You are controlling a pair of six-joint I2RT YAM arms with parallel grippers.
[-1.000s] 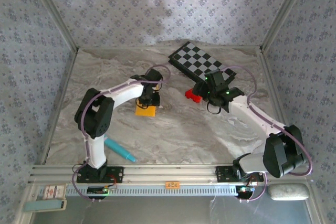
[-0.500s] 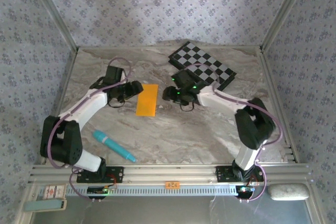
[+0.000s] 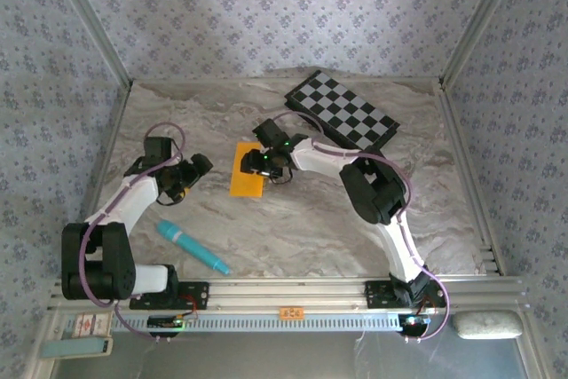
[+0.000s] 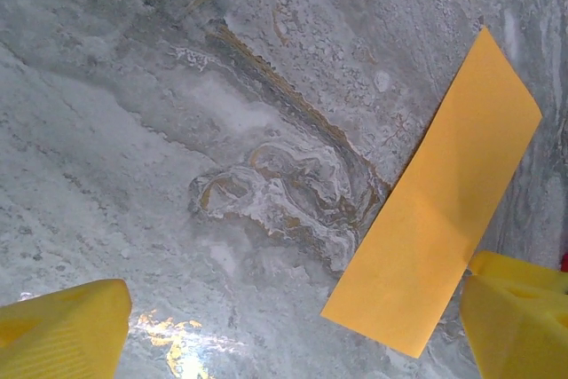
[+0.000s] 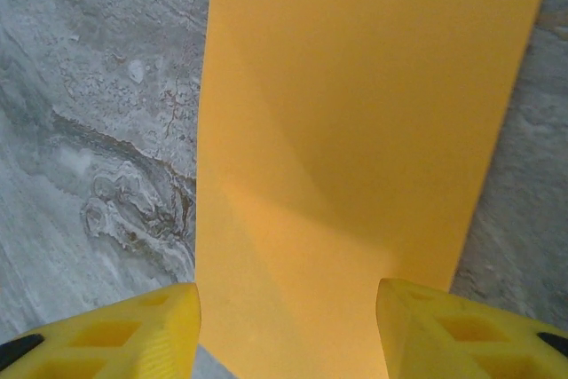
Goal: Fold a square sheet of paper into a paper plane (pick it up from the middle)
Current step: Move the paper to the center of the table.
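Note:
The orange-yellow sheet of paper [image 3: 248, 170] lies flat on the marble table as a narrow rectangle, left of centre. My right gripper [image 3: 258, 163] hovers over its right edge, open. In the right wrist view the sheet [image 5: 355, 113] runs away from the gripper [image 5: 288, 335], and the two yellow fingertips stand about as far apart as the sheet is wide, gripping nothing. My left gripper [image 3: 193, 169] is a short way left of the sheet, open wide and holding nothing. In the left wrist view the sheet [image 4: 435, 219] lies diagonally on the right, ahead of that gripper [image 4: 293, 343].
A black-and-white checkerboard [image 3: 342, 113] lies at the back right of the table. A teal pen [image 3: 193, 247] lies near the front left, close to the left arm's base. Patterned walls enclose the table on three sides.
My left gripper let go of the paper, opened wide and drew back to the left. The right gripper swung left from near the checkerboard to over the sheet, its jaws narrowing. The sheet now lies flat as a longer rectangle.

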